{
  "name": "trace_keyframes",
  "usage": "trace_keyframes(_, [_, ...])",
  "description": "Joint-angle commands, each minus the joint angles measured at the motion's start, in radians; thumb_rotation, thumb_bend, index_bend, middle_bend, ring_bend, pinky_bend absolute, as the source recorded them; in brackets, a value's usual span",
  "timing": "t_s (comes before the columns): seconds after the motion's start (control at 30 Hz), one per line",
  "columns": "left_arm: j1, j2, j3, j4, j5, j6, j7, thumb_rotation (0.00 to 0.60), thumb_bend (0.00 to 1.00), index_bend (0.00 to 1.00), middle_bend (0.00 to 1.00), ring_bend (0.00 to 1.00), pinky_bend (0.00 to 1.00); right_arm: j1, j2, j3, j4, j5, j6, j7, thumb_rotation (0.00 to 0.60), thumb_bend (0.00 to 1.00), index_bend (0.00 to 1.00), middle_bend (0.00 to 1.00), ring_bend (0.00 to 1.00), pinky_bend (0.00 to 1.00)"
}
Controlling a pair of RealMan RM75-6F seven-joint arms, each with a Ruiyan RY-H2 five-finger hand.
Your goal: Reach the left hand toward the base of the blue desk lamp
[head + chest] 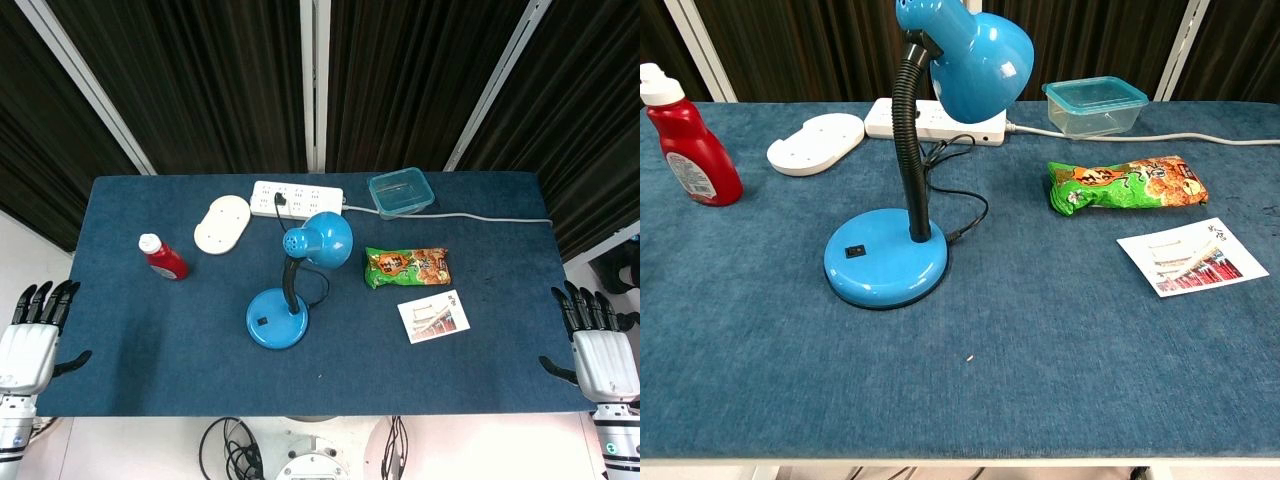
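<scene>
Table holds 1 blue desk lamp, 1 ketchup bottle.

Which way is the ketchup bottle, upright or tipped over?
Upright. The ketchup bottle stands on its base on the blue table, white cap on top, in the chest view; the head view looks down on its cap.

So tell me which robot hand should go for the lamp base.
Left. The left robot hand is nearer the lamp base, which sits left of centre. The right robot hand would cross the card.
</scene>
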Motion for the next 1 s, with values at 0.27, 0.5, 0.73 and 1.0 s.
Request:
trace_keyframes(0.27, [-0.007,0.011,0.004,-0.023,0.006,-0.013,-0.011,0.600,0.04,0.03,0.06,0.00,0.00,0.000,-0.003,-0.002,0.009,0.001,-0.005,0.010,0.600,0.03,0.00,0.00,0.00,0.00])
trace_keyframes(0.5, [-0.021,-0.006,-0.006,-0.019,0.050,0.012,-0.038,0.600,0.04,0.03,0.12,0.05,0.15,0.003,0.006,0.008,0.007,0.013,-0.009,0.022,0.600,0.04,0.00,0.00,0.00,0.00])
trace_keyframes(0.73, [-0.079,-0.055,0.025,-0.024,0.124,-0.066,-0.008,0.600,0.29,0.08,0.73,0.74,0.78,0.008,0.006,0.009,0.006,0.011,-0.015,0.023,0.600,0.04,0.00,0.00,0.00,0.00])
trace_keyframes(1.0, [-0.202,-0.135,0.046,-0.098,0.148,-0.284,0.119,0.600,0.38,0.12,0.79,0.80,0.86,0.007,0.008,0.005,-0.011,-0.003,-0.007,0.019,0.600,0.04,0.00,0.00,0.00,0.00])
